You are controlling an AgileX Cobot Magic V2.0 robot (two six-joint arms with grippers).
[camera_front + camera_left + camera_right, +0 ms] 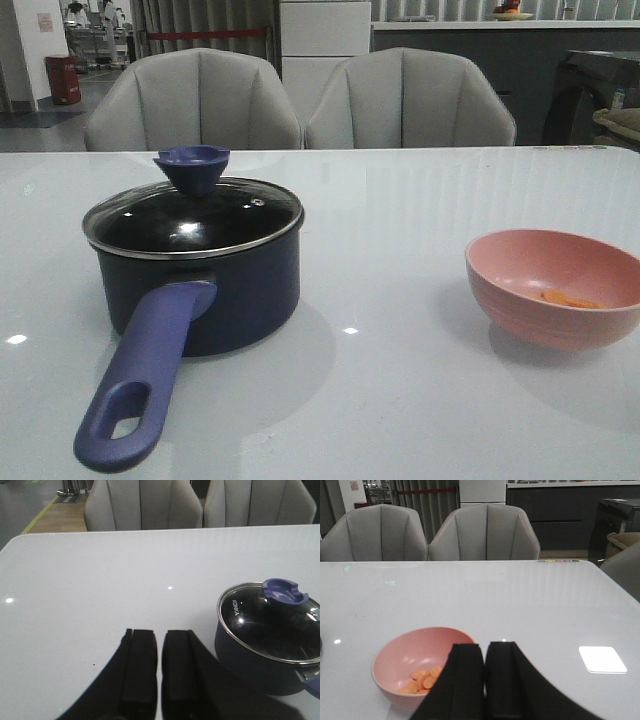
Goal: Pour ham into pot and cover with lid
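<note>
The dark navy pot (215, 290) stands at the left of the white table, its long blue-purple handle (145, 385) pointing toward the front edge. The glass lid (195, 215) with its flared blue-purple knob (192, 167) rests on the pot. Orange ham pieces (568, 298) lie inside a pink bowl (555, 290) at the right. Neither gripper shows in the front view. In the left wrist view my left gripper (160, 635) is slightly open and empty, with the pot (260, 667) beside it. In the right wrist view my right gripper (484, 647) is slightly open and empty, next to the bowl (402, 662) holding the ham (422, 677).
Two grey chairs (300, 100) stand behind the table's far edge. A bright light patch (602, 659) lies on the tabletop to one side of the right gripper. A dark counter (470, 60) runs along the back of the room.
</note>
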